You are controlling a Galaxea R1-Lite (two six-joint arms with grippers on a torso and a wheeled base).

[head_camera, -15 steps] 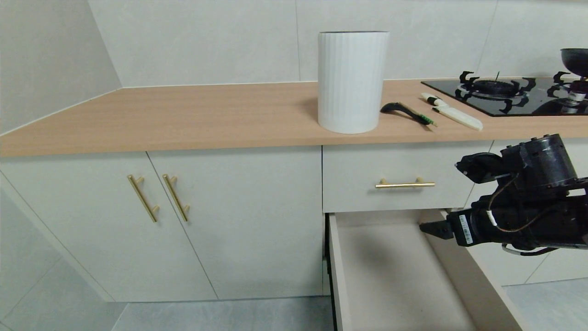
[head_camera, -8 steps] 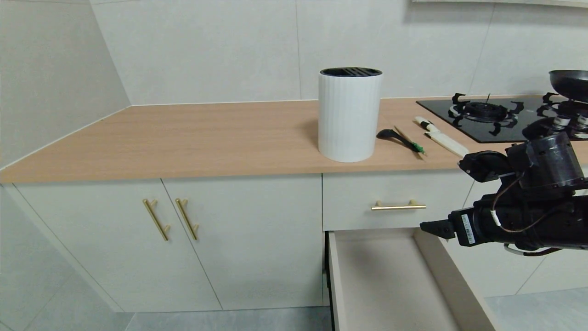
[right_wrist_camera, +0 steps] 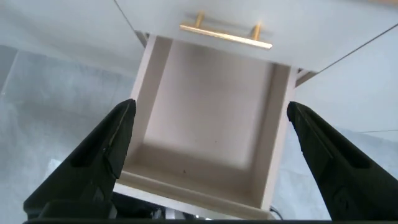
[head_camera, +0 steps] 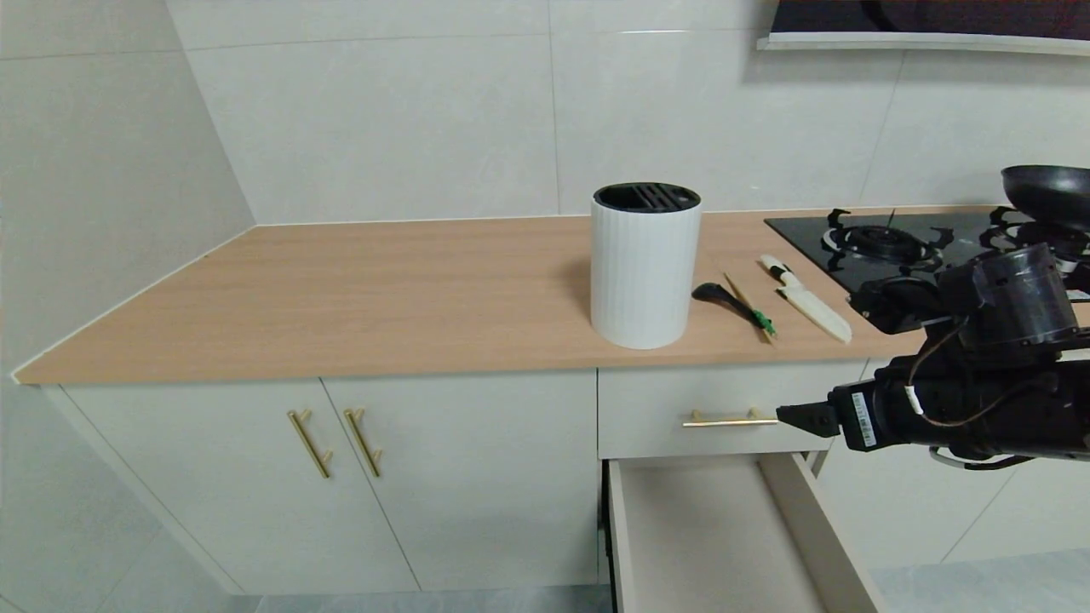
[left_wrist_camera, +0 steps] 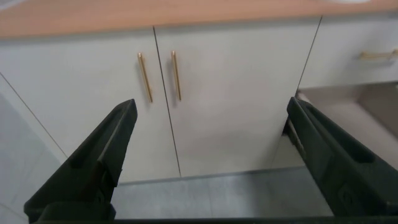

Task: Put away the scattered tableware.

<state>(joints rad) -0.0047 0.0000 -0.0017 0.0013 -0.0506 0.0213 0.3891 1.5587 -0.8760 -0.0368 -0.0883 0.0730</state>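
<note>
Knife [head_camera: 805,298] on counter [head_camera: 383,289], right gripper [right_wrist_camera: 209,107] wide facing open drawer [right_wrist_camera: 205,146], left gripper [left_wrist_camera: 209,106] wide

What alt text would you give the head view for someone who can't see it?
The robot's black right gripper, fingers open, hangs at the right above an open pale drawer. On the wooden countertop behind sit a white ribbed cylindrical holder and, beside it, a black spoon and a white knife, near a black gas hob.
</note>
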